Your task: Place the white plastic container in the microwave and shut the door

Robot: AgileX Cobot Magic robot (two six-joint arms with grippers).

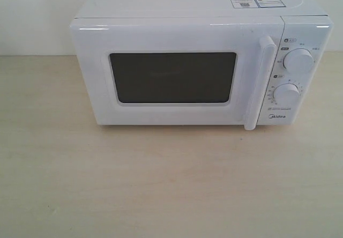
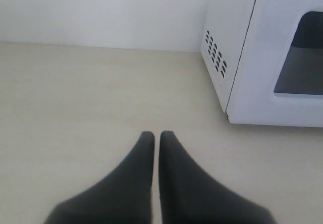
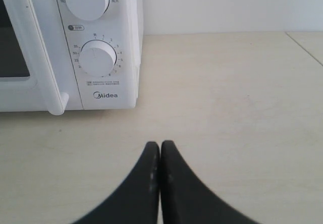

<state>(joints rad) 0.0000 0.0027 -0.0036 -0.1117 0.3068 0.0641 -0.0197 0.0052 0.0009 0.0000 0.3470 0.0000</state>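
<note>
The white Midea microwave (image 1: 198, 29) stands at the back of the pale wooden table. Its door (image 1: 171, 77), with a dark mesh window and a vertical white bar handle (image 1: 259, 82), is closed flush. The white plastic container is not visible in any view. My left gripper (image 2: 157, 133) is shut and holds nothing, low over the table off the microwave's vented side (image 2: 216, 57). My right gripper (image 3: 160, 143) is also shut and holds nothing, over the table in front of the knob panel (image 3: 97, 58). Neither gripper shows in the exterior view.
Two round white knobs (image 1: 298, 60) sit on the microwave's right panel, and stickers (image 1: 256, 0) lie on its top. A white wall rises behind the table. The tabletop (image 1: 161, 184) stretches bare in front of the microwave; a table seam (image 3: 303, 47) runs at its right.
</note>
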